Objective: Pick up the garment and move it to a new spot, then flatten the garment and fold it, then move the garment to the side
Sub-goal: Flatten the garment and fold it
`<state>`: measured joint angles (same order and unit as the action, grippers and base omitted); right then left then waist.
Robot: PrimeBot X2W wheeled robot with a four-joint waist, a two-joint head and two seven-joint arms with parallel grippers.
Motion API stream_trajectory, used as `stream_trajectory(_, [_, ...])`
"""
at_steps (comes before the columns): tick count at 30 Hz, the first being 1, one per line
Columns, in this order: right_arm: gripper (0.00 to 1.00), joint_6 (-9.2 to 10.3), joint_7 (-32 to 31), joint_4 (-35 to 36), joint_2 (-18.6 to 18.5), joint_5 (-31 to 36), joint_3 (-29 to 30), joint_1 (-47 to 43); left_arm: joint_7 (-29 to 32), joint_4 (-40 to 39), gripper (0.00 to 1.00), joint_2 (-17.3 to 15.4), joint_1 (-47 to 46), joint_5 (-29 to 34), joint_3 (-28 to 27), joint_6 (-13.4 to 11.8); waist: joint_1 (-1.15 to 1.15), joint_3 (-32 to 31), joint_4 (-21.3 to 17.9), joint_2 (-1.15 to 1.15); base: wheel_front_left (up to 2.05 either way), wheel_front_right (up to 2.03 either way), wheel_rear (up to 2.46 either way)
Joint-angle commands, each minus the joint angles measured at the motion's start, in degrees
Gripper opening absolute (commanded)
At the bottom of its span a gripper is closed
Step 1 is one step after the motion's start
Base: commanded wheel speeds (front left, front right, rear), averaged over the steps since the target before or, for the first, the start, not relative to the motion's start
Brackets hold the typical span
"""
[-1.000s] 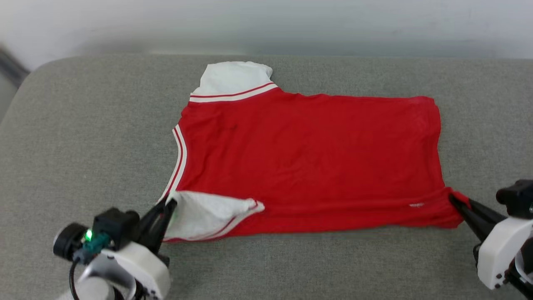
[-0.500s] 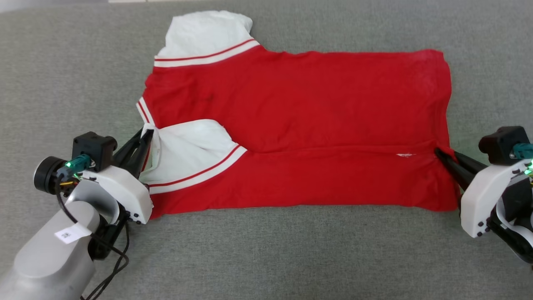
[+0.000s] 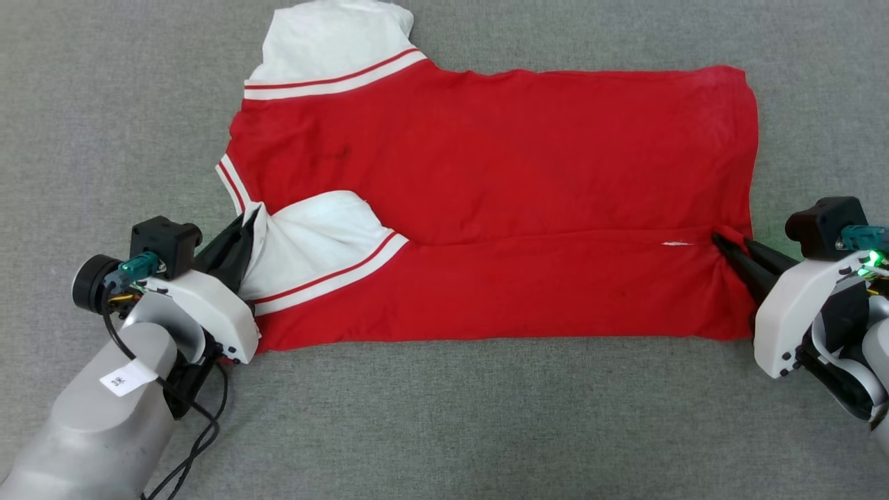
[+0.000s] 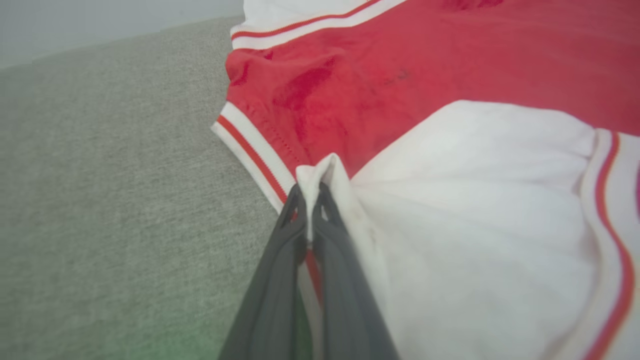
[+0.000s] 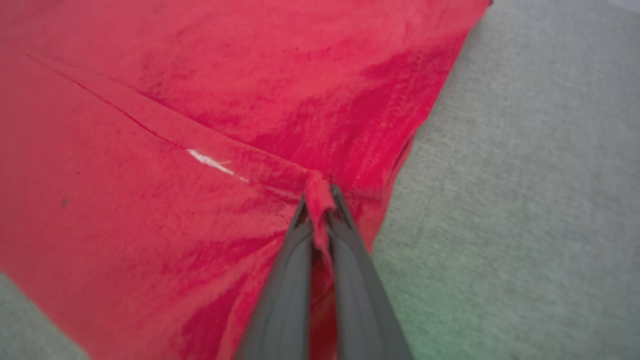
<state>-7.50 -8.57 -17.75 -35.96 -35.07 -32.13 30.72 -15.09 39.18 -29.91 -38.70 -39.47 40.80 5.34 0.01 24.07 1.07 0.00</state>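
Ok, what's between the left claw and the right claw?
In the head view, the garment spans it: left claw pinches the white sleeve, right claw the red hem.

One garment (image 3: 500, 194) lies on one grey fabric surface (image 3: 486, 417). The garment has two white sleeves: a far sleeve (image 3: 333, 42) at 11 o'clock and a near sleeve (image 3: 312, 236) at 9 o'clock. There are two grasping parts, the left end effector (image 3: 244, 223) at 8 o'clock and the right end effector (image 3: 722, 243) at 3 o'clock, each with two dark fingers. One black cable (image 3: 201, 430) and one white label (image 3: 125, 380) show at 7 o'clock.
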Motion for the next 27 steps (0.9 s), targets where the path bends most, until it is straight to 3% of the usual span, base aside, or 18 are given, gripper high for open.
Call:
stream_trajectory(1, [1.0, 0.02, 0.43, -0.72, 0.48, -0.12, -0.62, 0.51, 0.26, 0.75, 1.0, 0.4, -0.02, 0.68, 0.1, -0.14, -0.01, -0.76, 0.26, 0.0, 0.0, 0.0, 0.0])
stream_trajectory(9, [1.0, 0.02, 3.19, 0.33, -0.07, 0.48, -0.38, 1.54, 0.06, -3.94, 1.0, -3.36, -2.56, 2.95, -3.13, -0.32, -0.01, -3.97, 1.28, 0.0, 0.0, 0.0, 0.0])
stream_trajectory(13, [1.0, 0.02, 3.49, 0.33, -0.42, 0.89, -0.23, 1.5, 4.62, -7.45, 1.0, -5.65, -4.67, 2.48, -2.73, 0.18, -0.01, -5.15, 1.74, 0.0, 0.0, 0.0, 0.0])
stream_trajectory(17, [1.0, 0.02, 3.51, 0.16, -0.32, 1.05, 0.14, 1.28, 13.33, -11.42, 1.0, -8.14, -6.75, 0.38, -1.6, 1.01, -0.01, -5.86, 1.96, 0.0, 0.0, 0.0, 0.0])
stream_trajectory(24, [1.0, 0.03, 3.57, -0.06, -0.11, 1.5, 0.33, 0.55, 35.3, -18.48, 1.0, -12.35, -7.88, -7.56, 1.44, 1.77, -0.01, -6.61, 1.91, 0.0, 0.0, 0.0, 0.0])
stream_trajectory(25, [1.0, 0.03, 3.57, -0.06, -0.11, 1.5, 0.33, 0.55, 35.3, -18.48, 1.0, -12.35, -7.88, -7.56, 1.44, 1.77, -0.01, -6.61, 1.91, 0.0, 0.0, 0.0, 0.0])
stream_trajectory(27, [1.0, 0.02, 3.57, -0.14, 0.0, 1.69, 0.46, 0.49, 43.35, -21.1, 1.0, -14.11, -7.97, -11.34, 2.69, 1.97, -0.01, -6.58, 1.83, 0.0, 0.0, 0.0, 0.0])
